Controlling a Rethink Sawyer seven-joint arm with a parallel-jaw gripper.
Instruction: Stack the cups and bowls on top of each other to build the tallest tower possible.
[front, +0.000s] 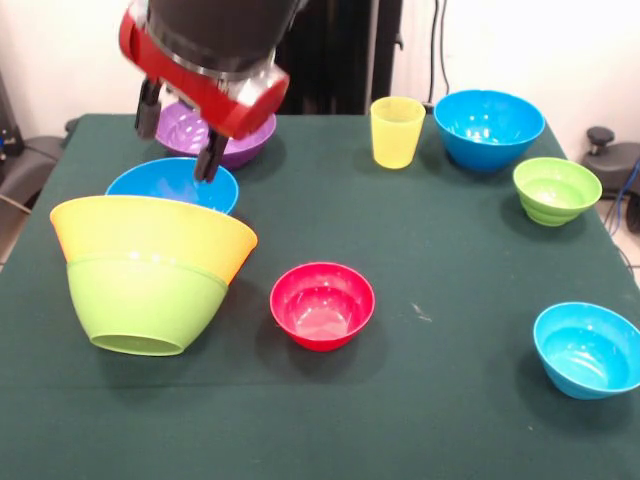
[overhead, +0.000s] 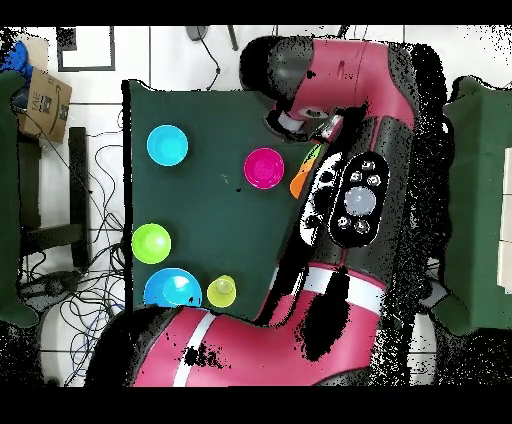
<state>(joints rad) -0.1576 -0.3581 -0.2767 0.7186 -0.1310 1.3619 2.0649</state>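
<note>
Nearest sits the small blue bowl (front: 588, 349) at the right and the small red bowl (front: 322, 305) mid-table. At the left stands the tower (front: 148, 270) – an orange bowl (front: 150, 232) nested in a lime-green one (front: 142, 302), tilted. These look light, stiff and slick; a rim pinch seems the best hold. The gripper (front: 178, 138) hangs above a blue bowl (front: 172, 184) with its fingers spread, grasping nothing – a purple bowl (front: 214, 138) just behind. The yellow cup (front: 396, 131) stands far back, well clear.
</note>
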